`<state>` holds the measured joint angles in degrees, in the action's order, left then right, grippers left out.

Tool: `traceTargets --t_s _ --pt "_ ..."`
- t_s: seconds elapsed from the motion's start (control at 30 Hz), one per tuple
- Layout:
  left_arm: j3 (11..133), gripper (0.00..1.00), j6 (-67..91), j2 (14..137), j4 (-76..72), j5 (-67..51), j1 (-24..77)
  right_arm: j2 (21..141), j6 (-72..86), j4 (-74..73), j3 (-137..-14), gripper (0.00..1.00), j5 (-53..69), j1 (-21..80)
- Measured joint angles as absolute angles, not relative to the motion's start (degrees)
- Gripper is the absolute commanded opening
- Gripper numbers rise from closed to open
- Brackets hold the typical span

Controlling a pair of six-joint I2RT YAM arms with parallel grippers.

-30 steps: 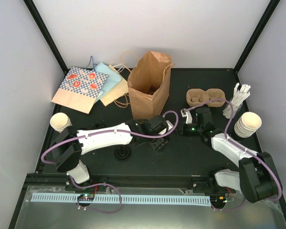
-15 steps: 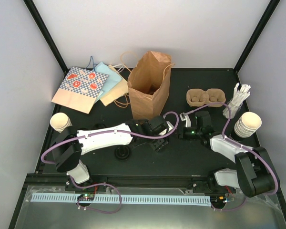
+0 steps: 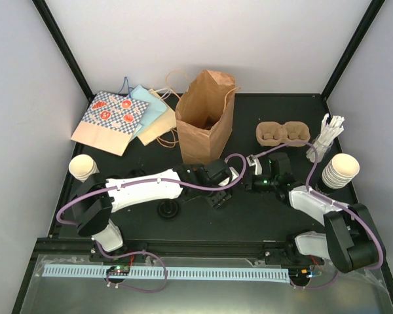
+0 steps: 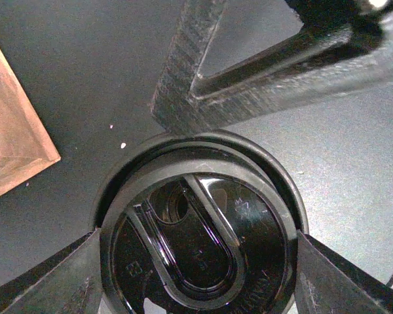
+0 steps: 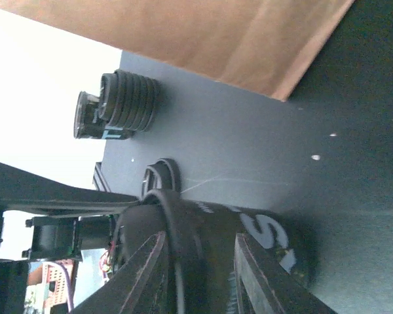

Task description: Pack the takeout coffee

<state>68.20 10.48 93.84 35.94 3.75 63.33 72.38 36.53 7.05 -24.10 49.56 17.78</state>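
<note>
My left gripper (image 4: 198, 258) is shut on a round black lid (image 4: 203, 222), with a finger touching its rim on each side. The lid sits on top of a dark cup with white lettering (image 5: 270, 239). My right gripper (image 5: 195, 265) is part open beside this cup just below the lid. In the top view both grippers meet mid-table, left (image 3: 217, 190) and right (image 3: 252, 178), and they hide the cup. The tan two-hollow carrier (image 3: 283, 133) lies at the back right. A stack of cream cups (image 3: 340, 171) stands at the right edge, and a single cream cup (image 3: 83, 167) at the left.
An open brown paper bag (image 3: 205, 118) stands just behind the grippers. Another black lid (image 3: 168, 209) lies on the table beside the left arm. Flat patterned paper bags (image 3: 121, 121) lie at the back left. White sticks (image 3: 327, 137) stand near the carrier.
My right gripper has barely moved, still up against the left gripper. The left arm has barely shifted.
</note>
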Motion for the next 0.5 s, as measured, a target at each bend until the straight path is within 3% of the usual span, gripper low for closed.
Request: traceTargets --t_s 0.5 --pt "68.2 0.49 10.5 93.9 35.9 3.8 63.3 68.8 34.8 1.7 -26.0 0.31 50.1 18.3"
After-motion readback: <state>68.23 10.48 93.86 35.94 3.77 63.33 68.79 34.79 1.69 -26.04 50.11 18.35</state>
